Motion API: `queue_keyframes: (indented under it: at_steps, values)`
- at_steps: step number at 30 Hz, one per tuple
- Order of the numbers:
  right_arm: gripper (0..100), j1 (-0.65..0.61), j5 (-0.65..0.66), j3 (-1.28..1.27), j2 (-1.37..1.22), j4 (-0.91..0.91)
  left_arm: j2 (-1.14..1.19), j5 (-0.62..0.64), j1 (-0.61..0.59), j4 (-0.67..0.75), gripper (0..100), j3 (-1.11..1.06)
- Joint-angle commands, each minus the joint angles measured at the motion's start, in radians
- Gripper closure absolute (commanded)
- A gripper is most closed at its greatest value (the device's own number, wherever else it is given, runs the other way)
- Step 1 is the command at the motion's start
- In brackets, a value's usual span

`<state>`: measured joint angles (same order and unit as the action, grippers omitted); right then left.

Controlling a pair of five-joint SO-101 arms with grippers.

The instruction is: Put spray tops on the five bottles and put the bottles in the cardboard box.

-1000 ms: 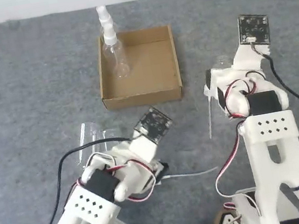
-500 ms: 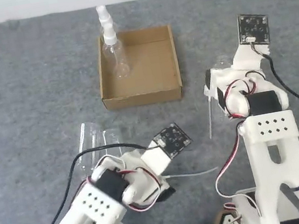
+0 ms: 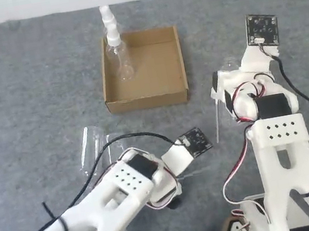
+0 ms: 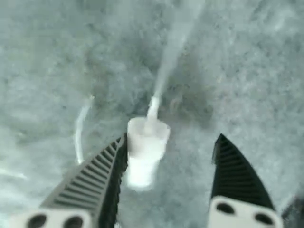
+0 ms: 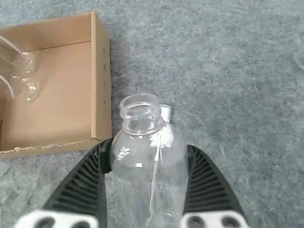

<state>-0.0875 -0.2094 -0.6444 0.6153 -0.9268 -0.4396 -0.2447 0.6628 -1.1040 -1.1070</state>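
1. Left hand (image 4: 171,140), wide open, straddles a spray top (image 4: 145,147) lying on the table (image 4: 247,71), touching one finger
2. Right hand (image 5: 147,148) clamps an uncapped bottle (image 5: 139,111) just beside the cardboard box (image 5: 101,80)

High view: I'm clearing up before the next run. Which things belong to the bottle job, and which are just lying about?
Job: brown cardboard box; two clear spray-topped bottles in it; clear open bottle in right gripper; white spray top by left gripper; clear bottles lying flat.
Lying about: grey felt mat.
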Motion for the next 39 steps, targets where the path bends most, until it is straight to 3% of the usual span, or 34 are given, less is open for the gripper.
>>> queue_keyframes:
  at_steps: [1, 14, 19, 31, 39]
  values:
    - [97.8, 0.008, -0.008, 0.037, 0.054, 0.039, 0.034, -0.005, 0.005, 0.026, 73, 0.033]
    - [97.8, 0.008, -0.008, 0.037, 0.054, 0.039, 0.069, -0.061, 0.006, 0.012, 91, 0.048]
    - [97.7, 0.008, -0.008, 0.037, 0.053, 0.041, 0.069, -0.06, 0.003, -0.069, 93, 0.116]
    - [97.6, 0.008, -0.006, 0.037, 0.054, 0.041, 0.06, -0.055, 0.002, -0.112, 94, 0.148]
    - [97.7, 0.008, -0.006, 0.034, 0.047, 0.061, -0.216, -0.055, -0.043, -0.227, 94, 0.147]
